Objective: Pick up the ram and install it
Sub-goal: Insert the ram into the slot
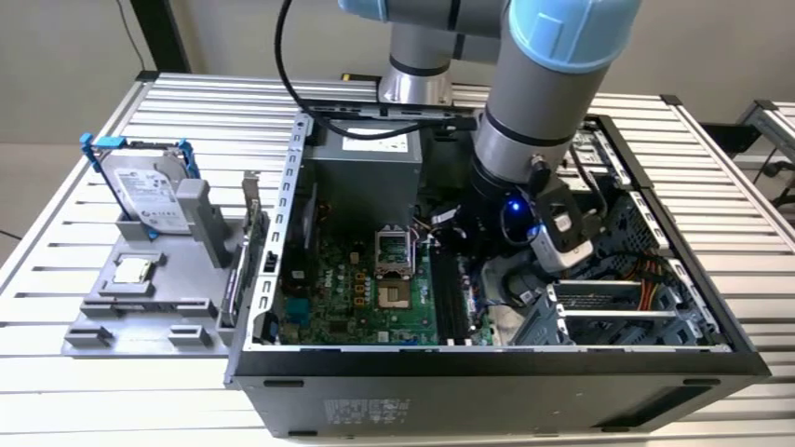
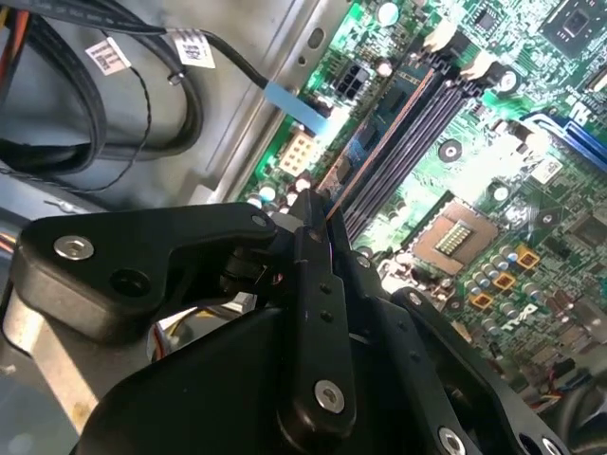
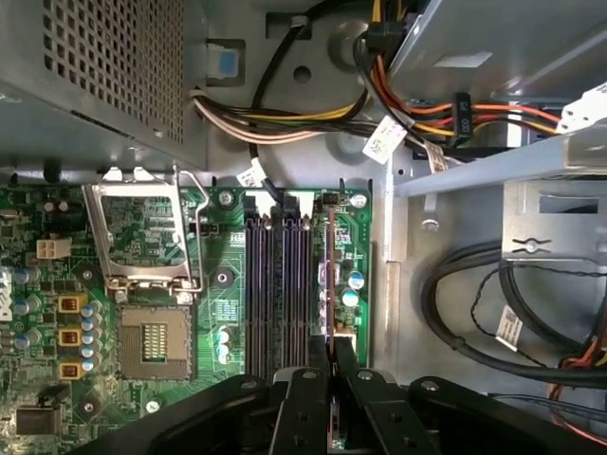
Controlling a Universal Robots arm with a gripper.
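So the hand [image 3: 331, 353] is down inside the open PC case [image 1: 497, 358], fingers [image 3: 345, 365] pinched together on the ram [image 3: 329, 275]. The stick stands on edge right in front of the hand, sitting over the slot at the outer end of the memory slots [image 3: 277, 284], nearest the case wall; can't tell if it's fully seated. The open CPU socket [image 3: 152, 336] is off to the far side of those slots. Hard drive [image 1: 147, 191] sits out on the surface [image 1: 50, 279], well away.

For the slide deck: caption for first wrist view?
Gripper shut on the ram, edge-on at a motherboard memory slot.
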